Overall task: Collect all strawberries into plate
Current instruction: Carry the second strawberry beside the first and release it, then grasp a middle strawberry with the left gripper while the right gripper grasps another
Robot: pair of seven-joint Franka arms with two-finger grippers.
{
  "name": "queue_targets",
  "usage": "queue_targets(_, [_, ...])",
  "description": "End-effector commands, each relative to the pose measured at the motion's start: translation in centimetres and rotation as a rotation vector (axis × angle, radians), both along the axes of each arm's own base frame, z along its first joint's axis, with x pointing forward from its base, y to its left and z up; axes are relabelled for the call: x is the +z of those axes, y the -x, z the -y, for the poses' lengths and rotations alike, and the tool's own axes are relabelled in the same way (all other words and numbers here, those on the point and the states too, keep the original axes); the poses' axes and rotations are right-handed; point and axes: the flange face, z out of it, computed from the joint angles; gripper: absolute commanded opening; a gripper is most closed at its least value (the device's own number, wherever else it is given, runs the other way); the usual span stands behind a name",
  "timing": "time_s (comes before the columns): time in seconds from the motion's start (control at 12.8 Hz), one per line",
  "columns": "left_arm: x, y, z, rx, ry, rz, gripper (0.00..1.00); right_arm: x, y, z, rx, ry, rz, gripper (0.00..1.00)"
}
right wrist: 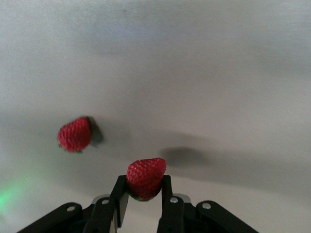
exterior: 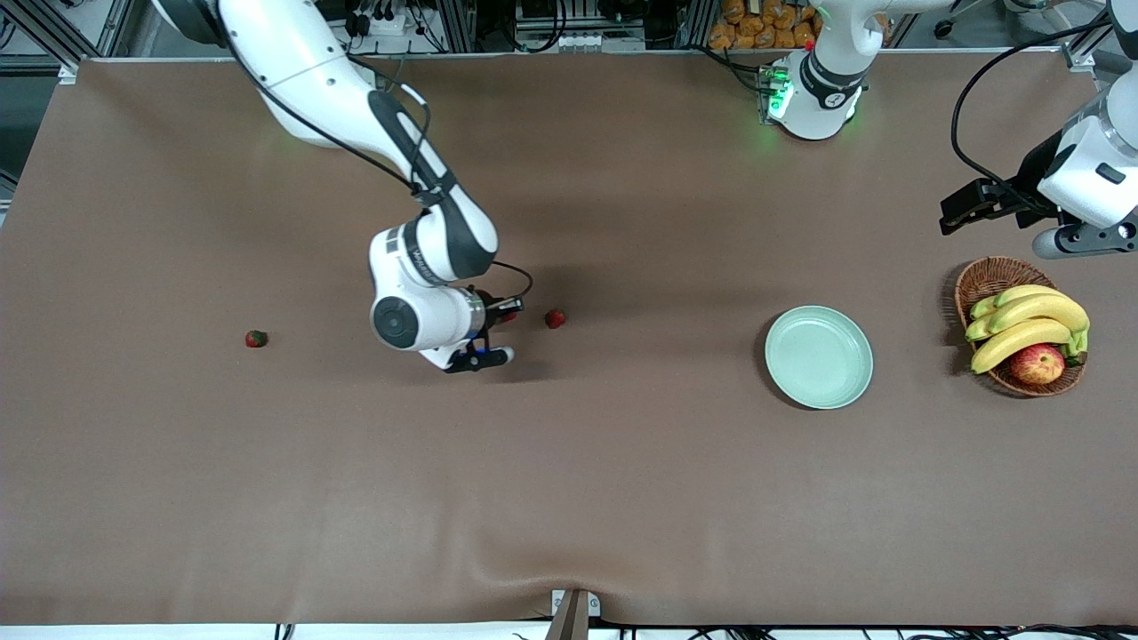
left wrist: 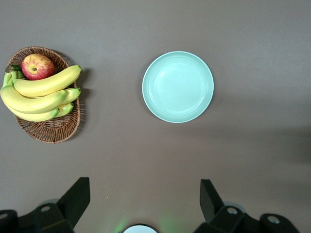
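My right gripper (exterior: 508,313) is shut on a red strawberry (right wrist: 146,175) and holds it just above the brown cloth; in the right wrist view (right wrist: 145,188) both fingers press its sides. A second strawberry (exterior: 555,318) lies on the cloth close beside it, toward the plate, and shows in the right wrist view (right wrist: 74,135). A third strawberry (exterior: 256,339) lies toward the right arm's end of the table. The mint-green plate (exterior: 818,356) (left wrist: 178,86) is bare. My left gripper (exterior: 967,210) (left wrist: 143,194) is open and empty, in the air near the basket.
A brown wicker basket (exterior: 985,277) (left wrist: 51,137) with bananas (exterior: 1027,324) and a red-yellow apple (exterior: 1037,364) stands beside the plate at the left arm's end. The left arm's base (exterior: 813,93) stands at the table's back edge.
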Motion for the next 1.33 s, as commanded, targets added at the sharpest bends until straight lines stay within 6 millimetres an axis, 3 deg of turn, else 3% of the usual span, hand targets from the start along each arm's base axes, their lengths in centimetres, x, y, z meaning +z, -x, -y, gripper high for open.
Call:
queue_targets(0.0, [0.2, 0.3, -0.3, -0.013, -0.017, 0.014, 1.0, -0.7, -0.5, -0.8, -0.022, -0.004, 0.017, 0.13])
queue_targets(0.08, [0.3, 0.3, -0.4, -0.011, -0.019, 0.016, 1.0, -0.7, -0.4, -0.9, -0.02, -0.004, 0.018, 0.25])
queue_targets(0.23, [0.2, 0.3, -0.3, -0.011, -0.017, 0.014, 1.0, -0.4, -0.9, -0.4, -0.027, -0.006, 0.025, 0.75])
queue_targets(0.31, [0.2, 0.3, -0.4, -0.011, -0.019, 0.014, 1.0, 0.6, -1.7, -0.1, -0.028, -0.015, 0.046, 0.87])
queue_targets(0.39, [0.2, 0.3, -0.4, -0.011, -0.019, 0.016, 1.0, 2.0, -2.9, 0.3, -0.032, -0.023, 0.067, 0.89])
queue_targets(0.55, [0.1, 0.2, -0.2, -0.014, -0.017, 0.014, 1.0, 4.3, -4.9, 3.4, -0.068, -0.035, 0.074, 0.94])
queue_targets(0.7, [-0.2, 0.0, 0.7, -0.008, -0.012, 0.011, 1.0, 6.5, -7.2, 9.1, -0.129, -0.016, 0.059, 1.0])
queue_targets(0.94, [-2.2, -1.2, 5.9, -0.007, -0.013, 0.013, 1.0, 7.7, -9.3, 19.2, -0.142, 0.12, 0.02, 1.0])
queue_targets(1.1, [-4.5, -2.2, 11.9, 0.042, -0.015, 0.032, 1.0, 8.5, -10.6, 26.4, -0.083, 0.197, 0.068, 1.0])
queue_targets(1.25, [-7.4, -3.5, 19.5, 0.101, -0.025, 0.038, 1.0, 8.0, -10.9, 33.8, -0.005, 0.253, 0.078, 1.0])
